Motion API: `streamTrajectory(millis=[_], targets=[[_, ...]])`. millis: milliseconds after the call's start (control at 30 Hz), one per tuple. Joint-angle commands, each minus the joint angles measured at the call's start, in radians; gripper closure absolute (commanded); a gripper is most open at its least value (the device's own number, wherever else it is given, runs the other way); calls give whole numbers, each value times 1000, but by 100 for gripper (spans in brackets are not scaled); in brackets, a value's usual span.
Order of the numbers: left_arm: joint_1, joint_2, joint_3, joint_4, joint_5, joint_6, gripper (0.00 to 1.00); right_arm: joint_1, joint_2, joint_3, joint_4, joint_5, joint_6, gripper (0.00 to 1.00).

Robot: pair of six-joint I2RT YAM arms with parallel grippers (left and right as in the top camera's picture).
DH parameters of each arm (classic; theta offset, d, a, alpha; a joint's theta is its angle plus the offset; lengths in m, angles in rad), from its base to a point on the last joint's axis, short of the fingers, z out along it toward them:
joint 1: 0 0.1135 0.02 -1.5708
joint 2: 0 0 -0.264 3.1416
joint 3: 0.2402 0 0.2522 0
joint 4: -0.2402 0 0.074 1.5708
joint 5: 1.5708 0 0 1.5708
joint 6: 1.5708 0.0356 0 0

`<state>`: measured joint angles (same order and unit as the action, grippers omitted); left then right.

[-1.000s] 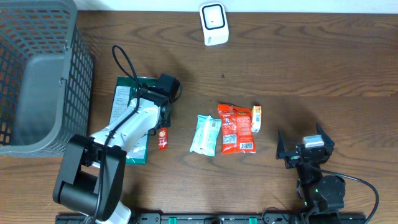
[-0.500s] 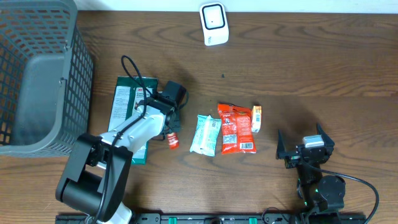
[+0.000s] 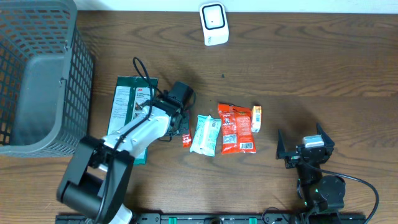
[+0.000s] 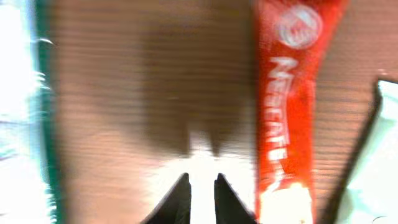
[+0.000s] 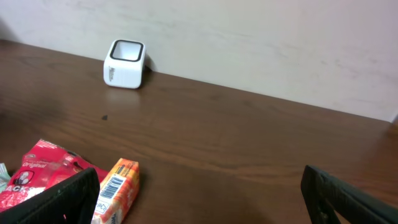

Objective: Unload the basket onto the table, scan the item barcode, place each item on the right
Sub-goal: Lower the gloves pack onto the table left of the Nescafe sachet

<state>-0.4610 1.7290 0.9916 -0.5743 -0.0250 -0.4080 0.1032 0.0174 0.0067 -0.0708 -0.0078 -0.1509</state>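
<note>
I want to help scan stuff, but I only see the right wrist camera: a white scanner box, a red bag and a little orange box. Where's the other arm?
Observer: The left gripper is next to a thin red stick sachet, left of your crinkly red snack bag.
Operator: Is it holding the stick?
Observer: No. In the left wrist view the sachet lies beside the fingers, which show only a thin gap with nothing between them.
Operator: Anything else I can't see?
Observer: A grey plastic mesh basket stands at the far left corner of the dark wooden table.
</note>
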Motion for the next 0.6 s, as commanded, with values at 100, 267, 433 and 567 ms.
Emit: streamTrajectory(millis=[100,267,433,567], targets=[[71,-124,67,-51,-196,118,44,3,-4,-1,-4,-5,-11,1],[177,-104,55,-80,-188,156,33,3,-4,-1,-4,-5,-11,1],[248,-50,45,-84,-81,255,31,3,-4,-1,-4,-5,-11,1],[257,2,45,-81,-61,286,30,3,-4,-1,-4,-5,-11,1]])
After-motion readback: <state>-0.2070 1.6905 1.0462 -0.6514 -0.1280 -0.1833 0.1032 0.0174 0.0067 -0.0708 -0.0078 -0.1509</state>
